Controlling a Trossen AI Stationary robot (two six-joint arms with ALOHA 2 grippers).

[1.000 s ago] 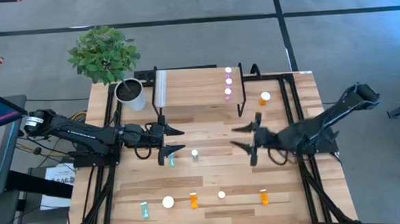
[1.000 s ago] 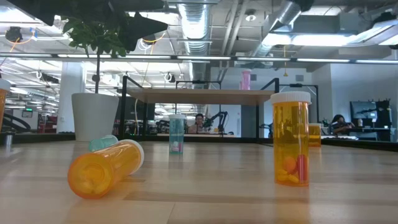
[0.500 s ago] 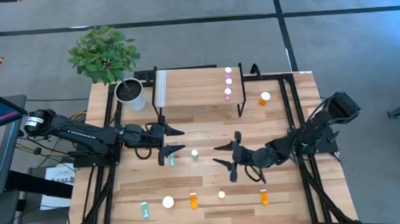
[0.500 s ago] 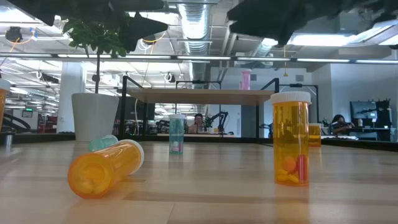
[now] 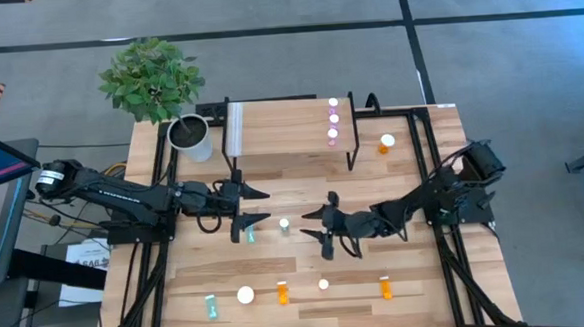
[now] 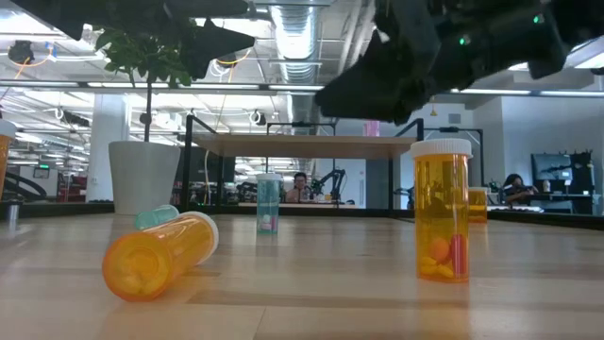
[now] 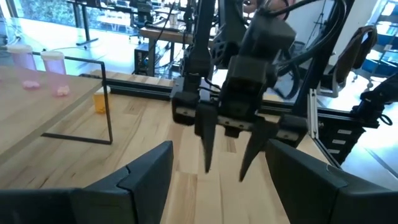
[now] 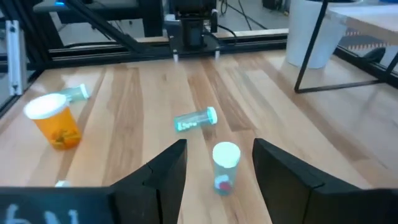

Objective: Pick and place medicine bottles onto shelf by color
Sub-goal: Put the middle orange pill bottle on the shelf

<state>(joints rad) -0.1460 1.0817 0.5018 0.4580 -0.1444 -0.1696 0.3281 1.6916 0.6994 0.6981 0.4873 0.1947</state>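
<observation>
- Done so far: three pink bottles (image 5: 333, 118) stand in a row near the right end of the shelf (image 5: 280, 129); the rest of its board is bare.
- Left on the table: an upright teal bottle (image 5: 284, 225) and a teal one lying on its side (image 5: 251, 235) mid-table; along the near edge a lying teal bottle (image 5: 210, 306), a wide orange bottle (image 5: 246, 295), two narrower orange bottles (image 5: 283, 292) and (image 5: 386, 287), and a small white-capped one (image 5: 323, 283) whose colour I cannot tell; one more orange bottle (image 5: 386, 143) sits right of the shelf.
- The right gripper (image 5: 321, 230) hangs mid-table just right of the upright teal bottle, fingers spread with nothing between them; its wrist view frames that bottle between the fingertips.
- The left gripper (image 5: 251, 207) waits left of centre, jaws wide and empty, above the lying teal bottle.
- Room: the two grippers face each other closely; the shelf's black legs and the white plant pot (image 5: 189, 137) border the far side.
</observation>
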